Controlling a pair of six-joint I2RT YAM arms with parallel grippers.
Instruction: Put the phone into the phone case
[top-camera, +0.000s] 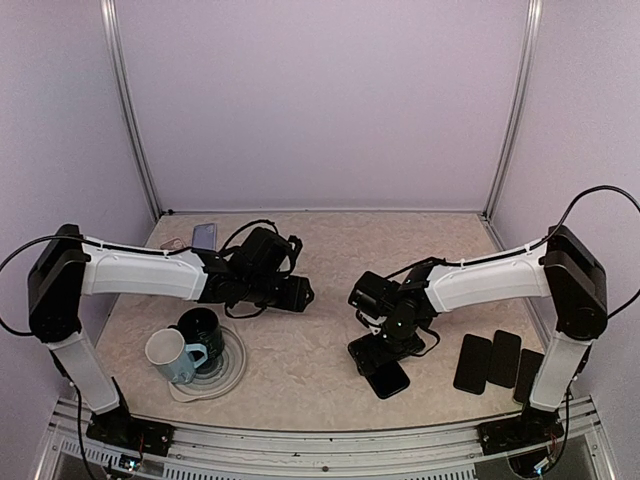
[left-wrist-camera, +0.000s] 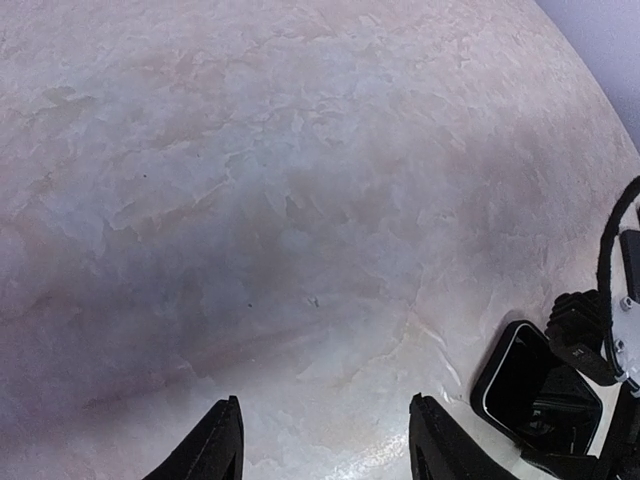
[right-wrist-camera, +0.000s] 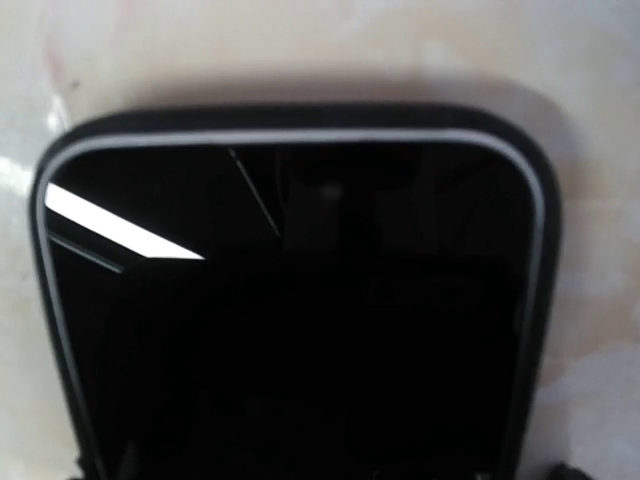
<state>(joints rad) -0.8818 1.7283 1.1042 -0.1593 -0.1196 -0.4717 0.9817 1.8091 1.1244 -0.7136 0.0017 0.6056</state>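
Right claw (top-camera: 378, 358) hangs spread wide astride the phone (right-wrist-camera: 300, 300), pinching nothing that I can make out. The phone lies flat below it, its silver rim ringed by the black case (right-wrist-camera: 300, 116), and this end looks seated. Left claw (left-wrist-camera: 325, 425), at ten o'clock, is half spread and empty over the table (left-wrist-camera: 250, 200). Dark slabs (top-camera: 503, 358) lie at three o'clock, mugs (top-camera: 185, 345) at nine. Likely step: pressing home. The next move calls for a firm push on any unseated corner.
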